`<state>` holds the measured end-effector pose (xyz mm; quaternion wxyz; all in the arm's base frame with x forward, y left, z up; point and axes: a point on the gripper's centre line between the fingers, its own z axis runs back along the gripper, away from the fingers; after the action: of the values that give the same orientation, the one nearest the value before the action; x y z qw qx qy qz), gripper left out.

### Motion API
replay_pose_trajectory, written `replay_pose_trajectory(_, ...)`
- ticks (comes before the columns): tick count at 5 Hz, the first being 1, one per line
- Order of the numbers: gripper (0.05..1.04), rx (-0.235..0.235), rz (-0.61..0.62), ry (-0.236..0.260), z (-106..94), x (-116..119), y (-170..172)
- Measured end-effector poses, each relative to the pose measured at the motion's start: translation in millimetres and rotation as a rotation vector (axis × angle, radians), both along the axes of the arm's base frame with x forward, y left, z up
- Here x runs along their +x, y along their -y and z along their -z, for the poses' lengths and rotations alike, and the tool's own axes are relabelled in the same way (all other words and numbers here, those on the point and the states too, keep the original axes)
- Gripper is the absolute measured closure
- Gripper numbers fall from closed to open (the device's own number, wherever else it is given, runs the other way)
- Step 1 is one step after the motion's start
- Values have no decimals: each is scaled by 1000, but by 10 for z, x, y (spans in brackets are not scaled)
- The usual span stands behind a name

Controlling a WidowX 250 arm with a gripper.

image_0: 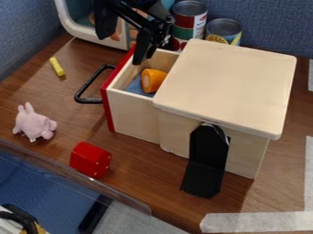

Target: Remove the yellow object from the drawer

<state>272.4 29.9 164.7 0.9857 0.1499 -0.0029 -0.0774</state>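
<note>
Drawer open, its orange-yellow piece still to be lifted out.
From where I stand, the pale wooden drawer with a red front (133,114) sits pulled out to the left of its box (229,87); the rounded orange-yellow piece (153,81), which I take for the target, lies inside by a blue cloth (139,87). The black fingers (142,48) are spread wide over the drawer's far side, holding nothing. Grasping, lifting and setting down remain. A small yellow stick (56,66) lies far left on the worktop (137,167).
</note>
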Motion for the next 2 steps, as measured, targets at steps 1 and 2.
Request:
replay_pose_trajectory(1, 84, 2, 6, -28, 70, 5, 0)
replay_pose_trajectory(2, 83, 52, 124, -35, 134, 214, -148)
